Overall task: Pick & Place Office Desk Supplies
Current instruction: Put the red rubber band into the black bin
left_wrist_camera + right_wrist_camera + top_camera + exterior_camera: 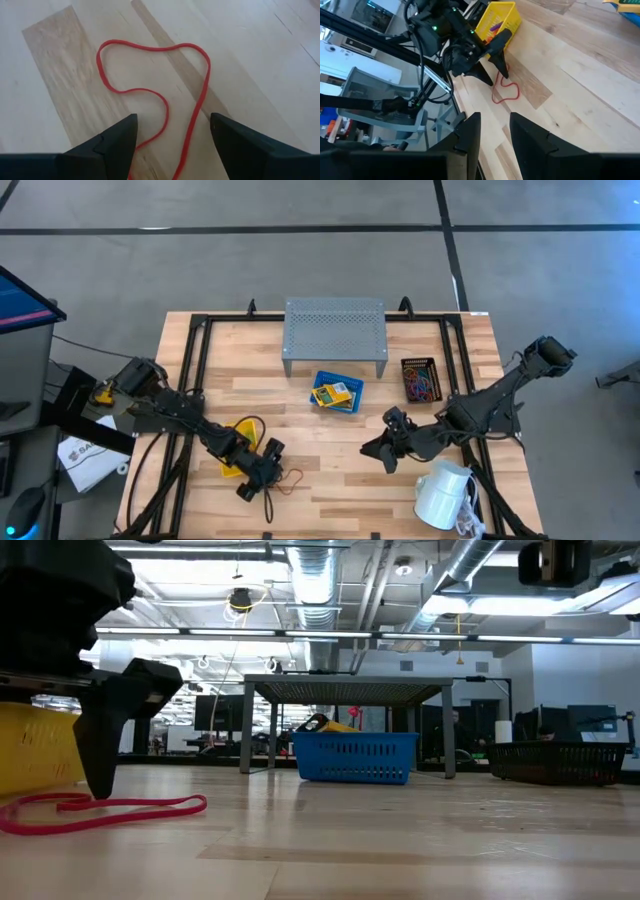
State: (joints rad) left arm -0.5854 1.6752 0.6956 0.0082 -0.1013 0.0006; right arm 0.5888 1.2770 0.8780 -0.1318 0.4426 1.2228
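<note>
Left gripper (170, 145) stands low over the table's near-left part, jaws wide apart, nothing held; the thin red rubber loop (165, 90) lies flat on the pale wood tabletop (260, 60) with two of its strands running between the fingers. Judgement: loop is v. light, limp, stretchy, likely to slide or roll under a fingertip; best taken where the two strands run close together, pinched low against the wood, jaws straddling both. Just beyond the gripper sits the small yellow plastic bin (240, 442), near the loop. Right gripper (392, 442) waits off the table's right-centre, fingers part-way apart, empty as far as frames show. Mid-table: blue plastic basket (337, 393) w/ yellow printed packets inside; to its right, black mesh bin (421, 378) holding mixed coloured loops. Farthest: grey perforated metal riser (335, 330). White mug (444, 496) at near-right edge. Views: left wrist view alone gives the loop's exact shape btwn the fingers; low view shows it lying flat on the wood, one finger down beside it; high view alone shows bin layout; right wrist view shows left arm and loop from across the table.
</note>
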